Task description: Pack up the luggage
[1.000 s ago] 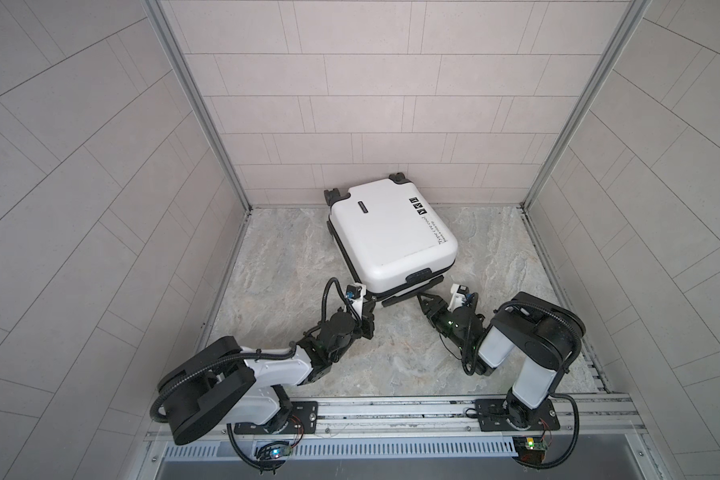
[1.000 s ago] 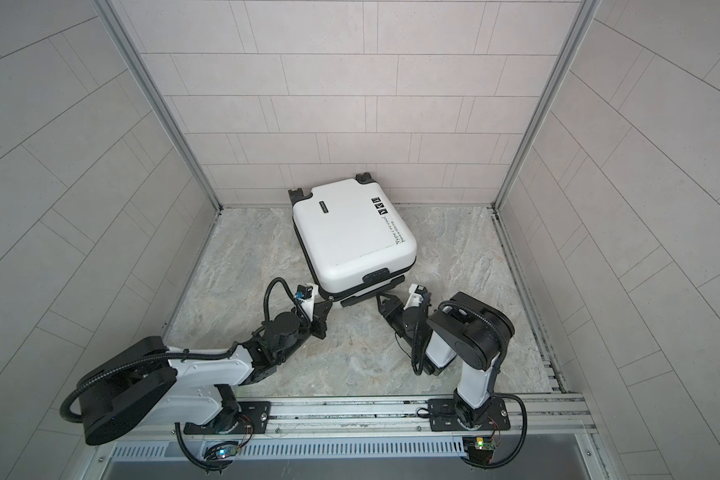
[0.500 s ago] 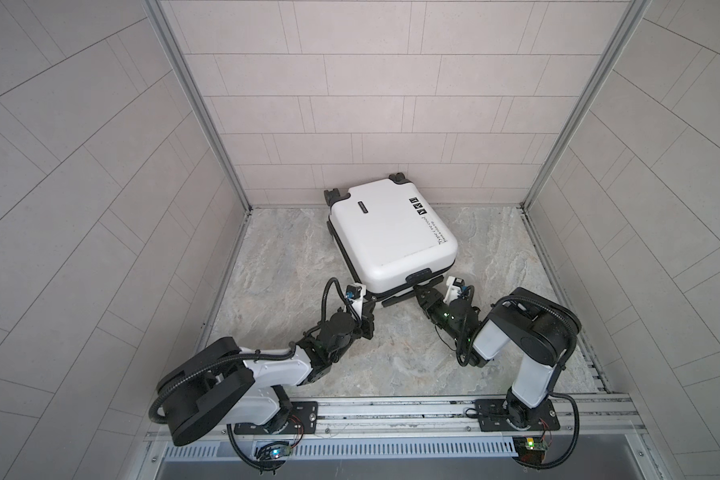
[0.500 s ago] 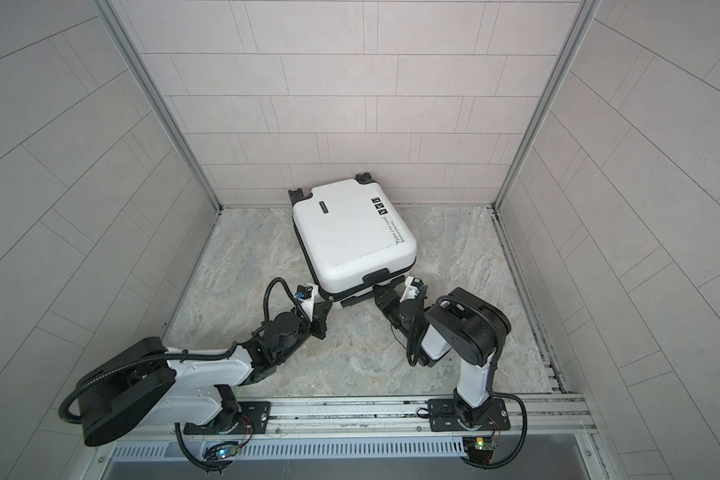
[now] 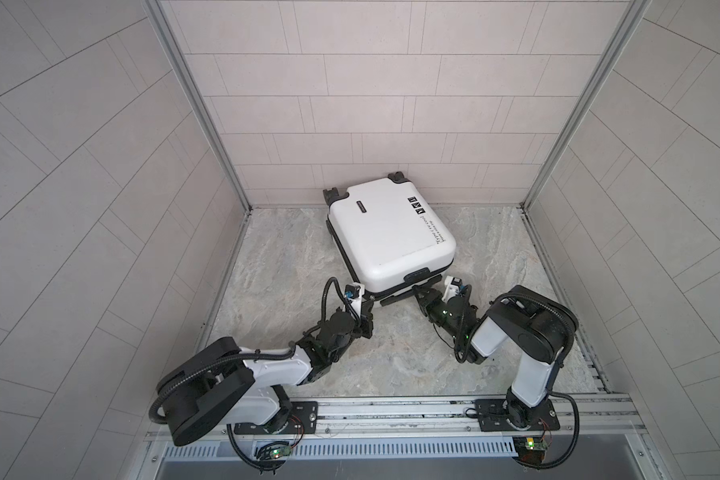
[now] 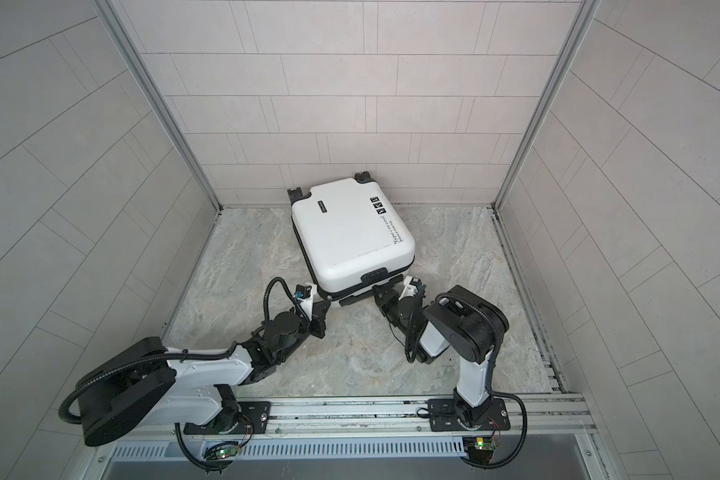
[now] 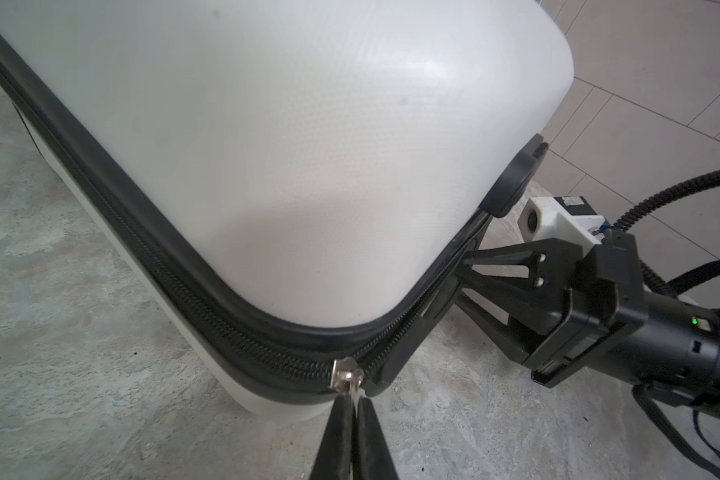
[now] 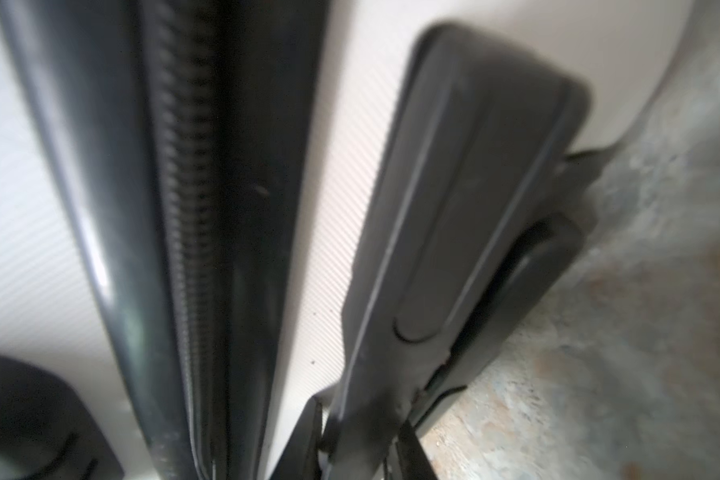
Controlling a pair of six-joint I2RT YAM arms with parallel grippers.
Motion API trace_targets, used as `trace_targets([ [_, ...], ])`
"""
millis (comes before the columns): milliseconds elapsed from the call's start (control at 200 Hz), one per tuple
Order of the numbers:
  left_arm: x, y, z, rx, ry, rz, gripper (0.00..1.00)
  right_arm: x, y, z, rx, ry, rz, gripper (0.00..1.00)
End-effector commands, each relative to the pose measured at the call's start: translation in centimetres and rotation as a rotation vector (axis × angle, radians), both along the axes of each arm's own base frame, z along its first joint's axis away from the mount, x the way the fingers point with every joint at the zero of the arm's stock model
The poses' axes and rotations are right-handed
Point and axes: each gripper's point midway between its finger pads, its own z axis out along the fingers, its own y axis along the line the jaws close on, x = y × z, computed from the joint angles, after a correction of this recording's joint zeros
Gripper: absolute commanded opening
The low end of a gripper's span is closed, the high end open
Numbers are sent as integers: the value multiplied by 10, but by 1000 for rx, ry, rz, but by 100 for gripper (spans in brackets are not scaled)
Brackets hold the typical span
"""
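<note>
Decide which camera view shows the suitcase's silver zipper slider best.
The left wrist view: the zipper slider sits sharp and close at the luggage corner, its pull pinched by the left gripper. In both top views it cannot be made out; the right wrist view shows only blurred zipper band.

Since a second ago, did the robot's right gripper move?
Yes. The right gripper slid closer to the white suitcase, onto its black handle.

Both top views are lit evenly and diffusely; only a faint shadow is cast under the luggage. Wall tile lines run straight toward the frame edges. In the left wrist view a glint is caught on the zipper pull. The right wrist view is heavily blurred, the zipper band smeared.
</note>
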Motion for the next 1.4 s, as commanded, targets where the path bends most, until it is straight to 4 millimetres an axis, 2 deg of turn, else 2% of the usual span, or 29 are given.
trace_targets([
  [0,-3,-6,24,-63,-47,-23,0,18,-3,26,-3,-106,-36,10],
  [85,-1,-4,24,-64,-49,-7,0,16,0,28,-2,-111,-25,0],
  [225,1,-4,27,-81,-56,8,0,10,14,30,-4,-118,2,0],
  [335,3,-10,31,-87,-60,1,0,2,33,30,-1,-121,35,0],
  [445,1,-15,26,-79,-52,-15,0,-6,50,27,-2,-121,61,0],
  [465,5,-20,36,-100,-68,-17,0,-8,54,27,-4,-120,66,0],
  [660,2,-33,43,-123,-83,-32,0,-20,73,18,-11,-104,91,0],
  [976,6,-34,67,-260,-122,15,0,-36,104,15,-4,-106,136,0],
  [1121,6,-34,87,-381,-138,24,0,-39,111,13,-6,-106,151,0],
  [1226,4,-32,100,-463,-136,24,0,-40,108,9,-19,-100,146,0],
  [1396,-5,-37,107,-574,-67,-27,0,-41,109,5,-33,-99,154,0],
])
